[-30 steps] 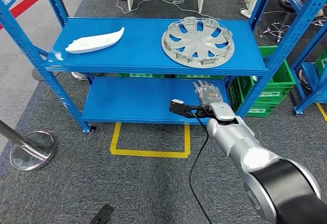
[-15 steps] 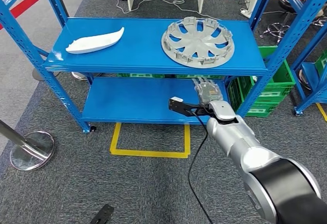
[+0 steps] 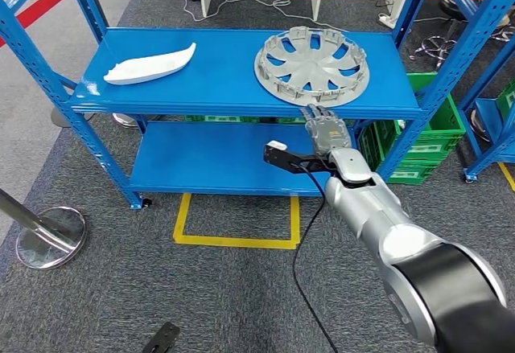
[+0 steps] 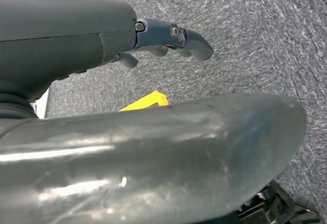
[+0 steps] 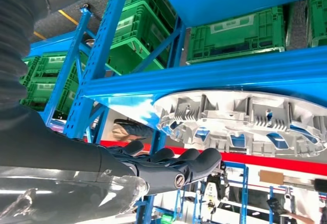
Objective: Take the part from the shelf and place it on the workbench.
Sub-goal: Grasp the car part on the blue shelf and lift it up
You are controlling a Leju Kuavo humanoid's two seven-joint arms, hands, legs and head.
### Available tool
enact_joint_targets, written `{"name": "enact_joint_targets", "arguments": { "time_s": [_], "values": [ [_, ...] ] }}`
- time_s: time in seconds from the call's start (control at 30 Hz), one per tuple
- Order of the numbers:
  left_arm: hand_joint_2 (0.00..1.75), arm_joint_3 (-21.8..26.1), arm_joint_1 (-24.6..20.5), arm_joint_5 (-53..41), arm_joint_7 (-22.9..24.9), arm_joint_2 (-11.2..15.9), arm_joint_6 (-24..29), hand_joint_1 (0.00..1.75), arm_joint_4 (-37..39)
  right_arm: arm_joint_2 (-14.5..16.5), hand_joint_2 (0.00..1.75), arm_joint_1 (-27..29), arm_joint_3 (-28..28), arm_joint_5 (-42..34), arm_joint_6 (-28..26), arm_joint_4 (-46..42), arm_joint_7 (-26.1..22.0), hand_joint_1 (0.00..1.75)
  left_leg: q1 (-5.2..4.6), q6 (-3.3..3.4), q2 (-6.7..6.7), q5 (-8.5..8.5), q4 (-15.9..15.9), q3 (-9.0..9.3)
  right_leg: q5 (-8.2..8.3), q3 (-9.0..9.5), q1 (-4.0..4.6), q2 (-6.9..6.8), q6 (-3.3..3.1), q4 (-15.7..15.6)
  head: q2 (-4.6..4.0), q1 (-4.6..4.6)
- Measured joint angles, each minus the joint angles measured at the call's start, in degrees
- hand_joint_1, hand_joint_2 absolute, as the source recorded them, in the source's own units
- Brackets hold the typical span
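Approach to the shelf part

We hold our right hand point(image 3: 327, 130) just in front of the front edge of the shelf point(image 3: 219, 80) — fingers apart, holding nothing — beside the silver wheel cover point(image 3: 311, 65), which lies flat on top, presumably so we can reach its rim.

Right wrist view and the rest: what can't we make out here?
- Round silver hubcap: far side cut off by the right wrist view's edge.
- Right hand: fingertips blend into the blue shelf edge in the head view; contact with the hubcap unclear.
- Left hand: palm hidden by its own grey cover in the left wrist view.
- White curved part: surface detail too small.
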Motion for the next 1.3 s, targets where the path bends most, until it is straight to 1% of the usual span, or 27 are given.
{"name": "enact_joint_targets", "arguments": {
  "time_s": [0.2,0.4,0.5,0.57,0.6,0.63,0.67,0.73,0.77,0.8,0.83,0.87,0.9,0.93,0.97,1.0,1.07,1.1,1.13,1.17,1.2,1.23,1.27,1.3],
  "values": [
    [0.00,0.0,0.0,0.2,0.6,0.0,-0.1,0.00,0.0,0.1,1.75,0.1,0.0,0.0,0.3,0.0,0.1,0.00,-0.02,0.01,0.00,-0.01,0.0,0.00,0.00,0.00,-0.02,0.00,0.00,0.0,0.00,0.01],
    [0.00,0.0,0.0,0.2,0.7,0.1,-0.2,0.00,0.0,0.4,1.75,0.1,0.0,0.3,1.0,0.0,0.4,0.00,-0.35,0.18,-0.02,-0.12,0.1,-0.01,0.04,0.01,-0.40,0.00,0.16,-0.1,0.00,-0.02],
    [0.00,0.0,0.0,0.2,0.7,0.2,-0.2,0.00,0.0,0.5,1.75,0.2,0.0,0.4,1.2,0.0,0.5,0.00,-0.62,0.57,-0.01,-0.29,0.2,-0.04,0.05,0.06,-0.68,0.02,0.47,-0.3,0.00,-0.03],
    [0.00,0.0,0.0,0.2,0.7,0.3,-0.2,0.00,0.0,0.6,1.75,0.1,0.0,0.5,1.2,0.0,0.5,0.00,-0.59,1.08,0.04,-0.21,-0.2,0.19,-0.01,0.14,-0.78,-0.01,0.83,-0.5,0.00,-0.01],
    [0.00,0.0,0.0,0.2,0.7,0.2,-0.2,0.00,0.0,0.6,1.75,0.0,0.0,0.5,1.2,-0.1,0.6,0.00,-0.48,1.35,0.09,-0.10,-0.6,0.46,-0.27,-0.12,-0.78,-0.07,0.94,-0.1,0.00,0.06],
    [0.00,0.0,-0.1,0.2,0.7,0.2,-0.1,0.00,0.0,0.6,1.75,-0.1,0.0,0.5,1.2,-0.1,0.6,0.00,-0.35,1.60,0.16,-0.01,-1.0,0.73,-0.92,-0.96,-0.74,-0.13,0.99,1.4,0.00,0.18],
    [0.00,0.0,-0.1,0.2,0.7,0.2,-0.1,0.00,0.0,0.6,1.75,-0.1,0.0,0.6,1.2,-0.1,0.6,0.00,-0.23,1.81,0.23,0.01,-1.2,1.00,-2.02,-2.62,-0.73,-0.19,0.96,4.2,0.00,0.32],
    [0.00,0.0,-0.1,0.2,0.7,0.2,-0.1,0.00,0.0,0.6,1.75,0.1,0.0,0.6,1.3,-0.1,0.6,0.00,-0.22,1.99,0.29,-0.29,-1.3,1.32,-4.47,-7.51,-0.67,-0.21,0.94,12.5,0.00,0.48],
    [0.00,0.0,0.0,0.2,0.7,0.2,-0.1,0.00,0.0,0.6,1.75,0.4,0.0,0.6,1.3,-0.1,0.7,0.00,-0.18,1.97,0.26,-0.54,-1.3,1.60,-4.82,-9.74,-0.69,-0.22,0.99,15.7,0.00,0.50],
    [0.00,0.0,0.1,0.2,0.7,0.1,-0.1,0.00,0.0,0.6,1.75,0.7,0.0,0.6,1.3,-0.1,0.7,0.00,-0.10,1.83,0.17,-0.88,-1.3,1.99,-3.98,-11.08,-0.74,-0.23,1.07,16.9,0.00,0.53],
    [0.00,0.0,0.2,0.2,0.7,0.1,-0.1,0.00,0.0,0.6,1.75,0.8,0.0,0.6,1.4,-0.1,0.7,0.00,0.04,1.58,0.06,-1.30,-1.2,2.52,-1.97,-11.30,-0.82,-0.26,1.18,15.7,0.00,0.56],
    [0.00,0.0,0.2,0.2,0.7,0.1,-0.1,0.00,0.0,0.6,1.75,0.9,0.0,0.7,1.4,-0.1,0.7,0.00,0.23,1.23,-0.03,-1.84,-1.1,3.14,0.95,-10.51,-0.95,-0.33,1.34,12.4,0.00,0.57],
    [0.00,0.0,0.3,0.2,0.7,0.1,-0.1,0.00,0.0,0.6,1.75,0.9,0.0,0.7,1.4,-0.1,0.7,0.00,0.38,0.75,-0.10,-2.46,-1.0,3.68,3.33,-9.36,-1.02,-0.43,1.62,8.9,0.00,0.59],
    [0.00,0.0,0.2,0.2,0.7,0.2,-0.1,0.00,0.0,0.6,1.75,0.9,0.0,0.7,1.4,0.0,0.7,0.00,0.43,0.23,-0.14,-3.03,-0.7,4.02,4.80,-8.04,-1.05,-0.44,1.76,5.7,0.00,0.69],
    [0.00,0.0,0.1,0.3,0.7,0.2,-0.1,0.00,0.0,0.7,1.75,0.9,0.0,0.7,1.5,0.0,0.8,0.00,0.41,-0.23,-0.17,-3.44,-0.4,4.09,5.19,-7.19,-1.01,-0.41,1.54,3.7,0.00,0.77],
    [0.00,0.0,0.1,0.3,0.7,0.2,-0.1,0.00,0.0,0.7,1.75,0.9,0.0,0.7,1.5,0.1,0.8,0.00,0.34,-0.59,-0.19,-3.64,-0.3,3.97,4.60,-6.86,-0.89,-0.32,1.17,3.1,0.00,0.71],
    [0.00,0.0,0.0,0.3,0.7,0.2,-0.1,0.00,0.0,0.7,1.75,1.0,0.0,0.7,1.6,0.0,0.9,0.00,0.34,-1.03,-0.18,-3.78,-0.3,3.75,3.69,-6.92,-0.73,-0.04,-0.13,2.9,0.00,0.50],
    [0.00,0.0,0.0,0.3,0.7,0.2,-0.1,0.00,0.0,0.7,1.75,1.0,0.0,0.7,1.6,0.0,0.9,0.00,0.40,-1.23,-0.06,-3.97,0.0,3.60,3.44,-6.88,-0.74,0.08,-0.57,3.0,0.00,0.37],
    [0.00,0.0,0.0,0.3,0.7,0.2,-0.1,0.00,0.0,0.6,1.75,0.9,0.0,0.7,1.6,-0.1,0.9,0.00,0.42,-1.44,0.09,-4.46,1.2,2.97,3.17,-6.72,-0.77,0.20,-1.01,3.0,0.00,0.34],
    [0.00,0.0,-0.1,0.3,0.7,0.2,-0.1,0.00,0.0,0.6,1.75,0.9,0.0,0.7,1.6,-0.1,0.9,0.00,0.41,-1.67,0.23,-5.35,3.6,1.56,2.92,-6.46,-0.81,0.27,-1.39,3.0,0.00,0.29],
    [0.00,0.0,-0.2,0.2,0.7,0.2,-0.1,0.00,0.0,0.6,1.75,0.9,0.0,0.8,1.6,-0.1,0.9,0.00,0.37,-1.82,0.36,-6.47,7.1,-0.70,2.68,-6.22,-0.81,0.30,-1.71,2.9,0.00,0.28],
    [0.00,0.0,-0.2,0.2,0.7,0.2,-0.1,0.00,0.0,0.6,1.75,1.1,0.0,0.8,1.6,-0.1,0.9,0.00,0.32,-1.96,0.39,-7.61,11.3,-3.58,2.42,-6.01,-0.76,0.29,-1.95,2.9,0.00,0.26],
    [0.00,0.0,-0.1,0.2,0.7,0.2,-0.1,0.00,0.0,0.6,1.75,1.3,0.0,0.8,1.6,-0.1,0.9,0.00,0.31,-2.02,0.41,-8.19,14.9,-6.37,2.16,-5.80,-0.72,0.29,-2.12,2.9,0.00,0.27],
    [0.00,0.0,0.0,0.2,0.7,0.2,-0.1,0.00,0.0,0.6,1.75,1.6,0.0,0.8,1.6,0.0,0.9,0.00,0.28,-1.95,0.43,-7.69,16.9,-8.51,1.89,-5.55,-0.69,0.32,-2.21,2.9,0.00,0.27]
  ]
}}
